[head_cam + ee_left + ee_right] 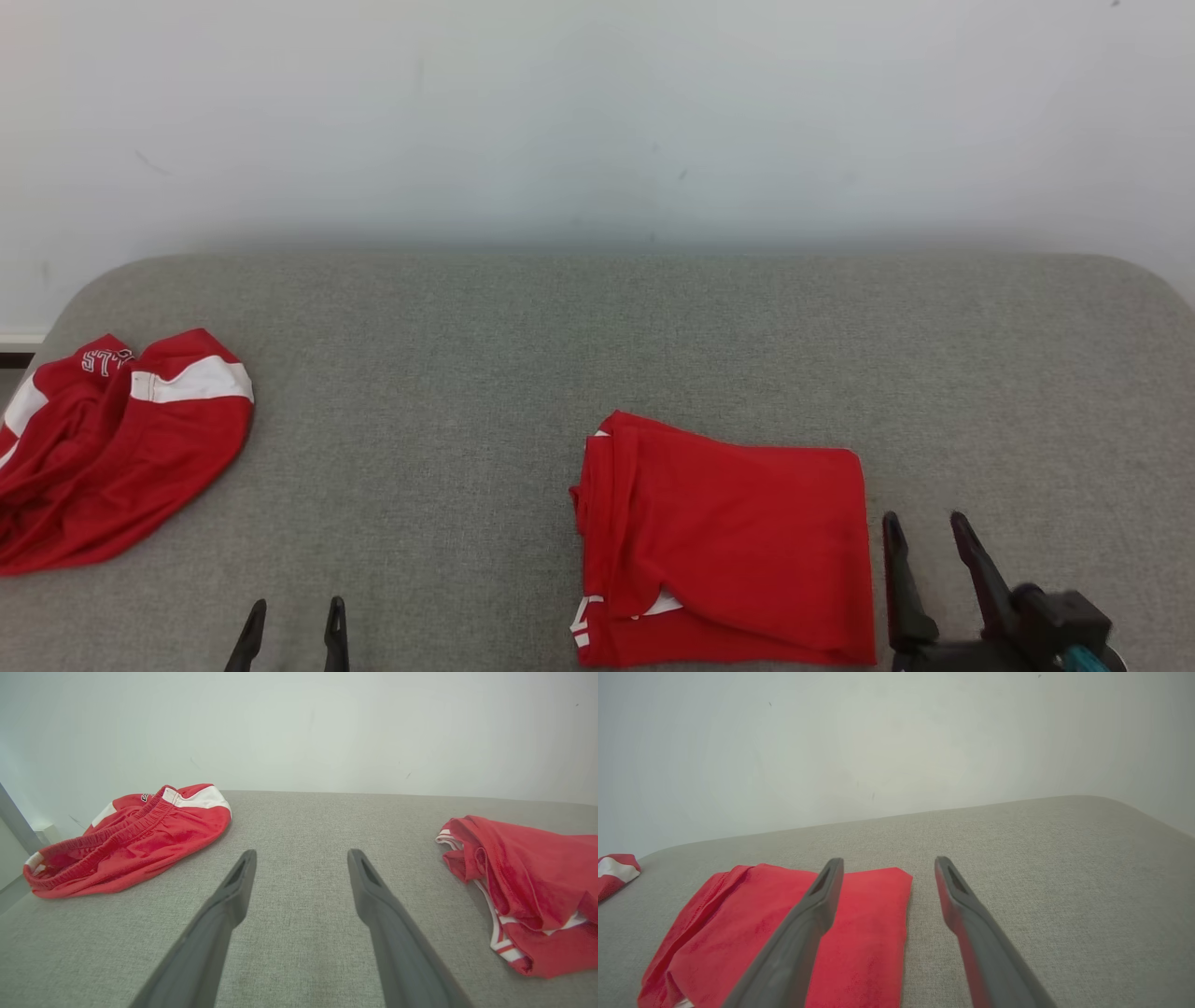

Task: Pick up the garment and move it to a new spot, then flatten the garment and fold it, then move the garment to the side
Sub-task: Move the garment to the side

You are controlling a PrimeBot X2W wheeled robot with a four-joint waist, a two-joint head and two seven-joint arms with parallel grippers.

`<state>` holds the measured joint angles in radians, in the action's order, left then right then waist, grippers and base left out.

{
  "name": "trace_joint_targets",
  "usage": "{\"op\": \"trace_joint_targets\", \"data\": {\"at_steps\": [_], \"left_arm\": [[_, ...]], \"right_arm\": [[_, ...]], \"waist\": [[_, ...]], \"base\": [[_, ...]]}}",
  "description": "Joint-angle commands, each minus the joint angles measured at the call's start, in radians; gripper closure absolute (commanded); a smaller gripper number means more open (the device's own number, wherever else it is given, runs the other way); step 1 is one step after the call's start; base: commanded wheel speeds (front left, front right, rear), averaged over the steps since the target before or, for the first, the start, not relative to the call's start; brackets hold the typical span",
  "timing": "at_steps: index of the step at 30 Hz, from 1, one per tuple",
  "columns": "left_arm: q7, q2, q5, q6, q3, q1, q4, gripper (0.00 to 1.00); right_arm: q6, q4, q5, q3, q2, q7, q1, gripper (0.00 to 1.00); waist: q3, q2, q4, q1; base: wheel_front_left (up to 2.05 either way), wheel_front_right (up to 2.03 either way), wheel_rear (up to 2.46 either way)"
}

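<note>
Two red garments: folded garment (728, 541) lower centre, crumpled garment (112, 448) cut by the left edge; left gripper (297, 607) and right gripper (924, 519) gape empty.

The left gripper (297, 607) sits at the lower left of the head view, both dark fingers pointing forward, jaws fully apart and holding nothing. The right gripper (926, 521) reaches further forward, jaws likewise spread wide and empty. Its fingers lean slightly leftward, with the dark wrist housing (1055, 616) behind them.
</note>
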<state>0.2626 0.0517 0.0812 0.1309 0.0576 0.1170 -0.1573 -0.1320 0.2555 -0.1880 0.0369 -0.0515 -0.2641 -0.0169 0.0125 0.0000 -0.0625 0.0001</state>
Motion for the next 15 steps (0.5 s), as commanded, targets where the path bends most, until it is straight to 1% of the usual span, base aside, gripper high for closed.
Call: {"op": "trace_joint_targets", "data": {"at_steps": [1,6,8,13,14,15], "left_arm": [[0.003,0.0,0.002,-0.001,-0.007,-0.011,-0.002,0.0],[0.003,0.009,0.002,-0.001,-0.021,-0.016,-0.003,0.0],[0.003,0.013,0.005,-0.001,-0.025,-0.015,-0.004,0.0],[0.003,0.016,0.004,-0.001,-0.038,-0.025,-0.011,0.0],[0.003,0.016,0.004,-0.001,-0.038,-0.025,-0.011,0.0],[0.003,0.018,0.005,-0.001,-0.04,-0.026,-0.012,0.0]], "right_arm": [[0.002,0.034,0.013,-0.006,0.002,0.0,0.039,0.0],[0.002,0.202,0.05,-0.023,0.001,0.0,0.162,0.0],[0.002,0.263,0.047,-0.022,-0.001,0.0,0.213,0.0],[0.002,0.482,0.044,0.009,-0.011,0.0,0.3,0.0],[0.002,0.482,0.044,0.009,-0.011,0.0,0.3,0.0],[0.002,0.514,0.042,0.02,-0.012,0.0,0.318,0.0]], "waist": [[-0.003,0.0,-0.005,-0.0001],[-0.009,0.0,-0.02,-0.0001],[-0.012,0.0,-0.025,-0.0001],[-0.012,0.0,-0.05,-0.0001],[-0.012,0.0,-0.05,-0.0001],[-0.013,0.0,-0.055,-0.0001]], "base": [[0.0,0.0,0.0],[0.0,0.0,0.0],[0.0,0.0,0.0],[0.0,0.0,0.0],[0.0,0.0,0.0],[0.0,0.0,0.0]]}}
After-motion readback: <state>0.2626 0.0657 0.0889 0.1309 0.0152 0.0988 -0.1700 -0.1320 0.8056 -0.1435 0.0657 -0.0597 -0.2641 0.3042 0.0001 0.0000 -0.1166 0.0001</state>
